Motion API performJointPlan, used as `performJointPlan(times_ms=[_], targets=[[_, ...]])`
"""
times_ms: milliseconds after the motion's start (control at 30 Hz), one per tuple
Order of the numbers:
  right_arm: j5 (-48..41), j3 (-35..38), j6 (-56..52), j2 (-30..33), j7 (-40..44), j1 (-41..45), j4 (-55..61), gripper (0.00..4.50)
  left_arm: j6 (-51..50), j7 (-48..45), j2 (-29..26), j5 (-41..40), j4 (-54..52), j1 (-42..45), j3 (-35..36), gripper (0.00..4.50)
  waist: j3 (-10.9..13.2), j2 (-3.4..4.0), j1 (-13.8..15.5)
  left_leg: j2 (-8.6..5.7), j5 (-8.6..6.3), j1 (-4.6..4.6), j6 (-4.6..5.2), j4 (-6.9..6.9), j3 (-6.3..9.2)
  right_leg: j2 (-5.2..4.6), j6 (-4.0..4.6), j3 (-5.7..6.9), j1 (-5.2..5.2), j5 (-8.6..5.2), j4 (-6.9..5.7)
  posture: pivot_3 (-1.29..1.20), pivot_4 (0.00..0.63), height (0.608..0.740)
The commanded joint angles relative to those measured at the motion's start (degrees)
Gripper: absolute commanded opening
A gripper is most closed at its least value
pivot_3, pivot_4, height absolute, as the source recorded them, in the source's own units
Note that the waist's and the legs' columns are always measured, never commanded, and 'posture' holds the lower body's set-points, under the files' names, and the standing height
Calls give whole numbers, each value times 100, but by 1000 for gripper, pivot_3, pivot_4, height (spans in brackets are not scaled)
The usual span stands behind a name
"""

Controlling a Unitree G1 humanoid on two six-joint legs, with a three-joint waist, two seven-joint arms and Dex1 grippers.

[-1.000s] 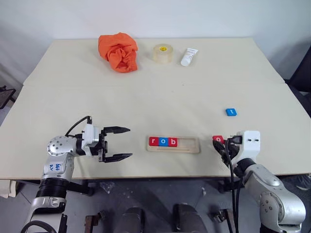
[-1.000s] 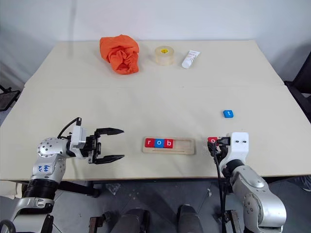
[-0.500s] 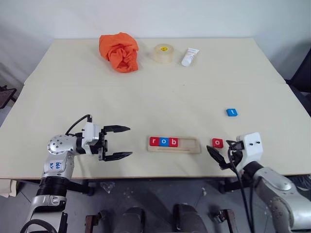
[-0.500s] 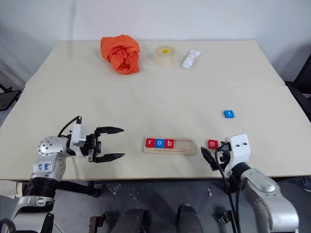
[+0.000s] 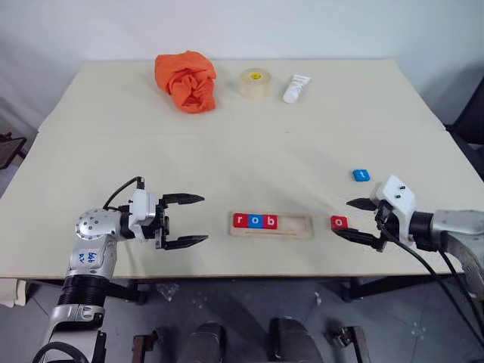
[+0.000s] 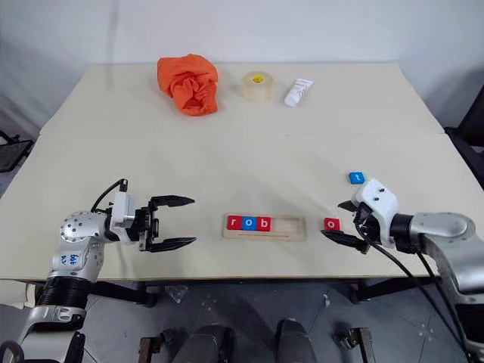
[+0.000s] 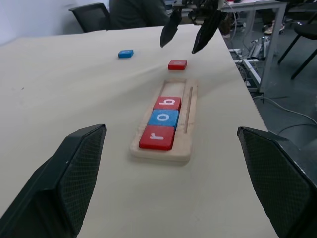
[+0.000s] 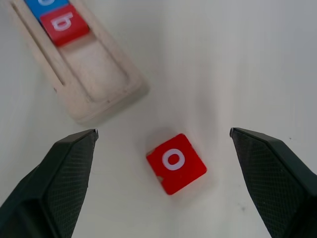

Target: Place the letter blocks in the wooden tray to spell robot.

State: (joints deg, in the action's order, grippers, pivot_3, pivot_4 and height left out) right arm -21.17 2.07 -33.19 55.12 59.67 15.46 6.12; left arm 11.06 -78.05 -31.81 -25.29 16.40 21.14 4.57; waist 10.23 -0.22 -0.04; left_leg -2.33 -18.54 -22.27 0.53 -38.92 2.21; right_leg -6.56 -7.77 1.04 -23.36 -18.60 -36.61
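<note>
With r, o, b seated in the wooden tray [image 5: 272,225], the right claw [image 5: 357,220] gapes wide around the loose red o block [image 5: 339,222], apparently lining up a pickup, while the left claw [image 5: 187,221] waits wide open.

Bright even light, soft shadows, sharp, no glare

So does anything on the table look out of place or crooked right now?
Slightly. The red o block lies on the table, turned askew, just off the wooden tray, between the open right gripper's fingers. The blue t block sits loose farther back.
</note>
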Motion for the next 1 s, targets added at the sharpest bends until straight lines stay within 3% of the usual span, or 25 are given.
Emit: performJointPlan(times_ms=[33, 300, 600, 767, 1000], targets=[[225, -310, 336, 114, 505, 335, -461, 4470, -47, 114, -54, -103, -337, -162, 118, 4500, 0, 0, 0, 0, 0, -2, 0, -2, 2, -1, -1, 1, 0, 1, 4, 0, 150, 740], [727, -859, 673, 77, 1003, 996, -1201, 4470, -120, 314, -143, -136, -675, -493, 247, 4500, 0, 0, -2, 4, -2, -4, -5, -6, 1, -8, -2, 8, 0, 1, 11, 0, 150, 740], [944, -843, 947, 53, 1172, 968, -1262, 1436, -152, 414, -140, -139, -839, -614, 279, 4500, 0, 1, 0, 3, -2, -5, -7, -6, 2, -11, -2, 10, 0, 1, 12, 0, 150, 740], [754, -807, 591, 117, 1317, 1048, -738, 1452, -151, 406, -131, -133, -807, -564, 257, 4500, 0, 1, 2, 4, -2, -5, -7, -5, 2, -11, -2, 13, 0, 1, 12, 0, 150, 740], [341, -1088, -726, -389, 1096, 1972, 184, 1452, -90, 397, -60, -90, -637, -394, 199, 4500, 0, 1, -9, 16, 0, -4, -19, -6, 2, -8, 3, 13, -2, 3, 12, 0, 150, 740]])
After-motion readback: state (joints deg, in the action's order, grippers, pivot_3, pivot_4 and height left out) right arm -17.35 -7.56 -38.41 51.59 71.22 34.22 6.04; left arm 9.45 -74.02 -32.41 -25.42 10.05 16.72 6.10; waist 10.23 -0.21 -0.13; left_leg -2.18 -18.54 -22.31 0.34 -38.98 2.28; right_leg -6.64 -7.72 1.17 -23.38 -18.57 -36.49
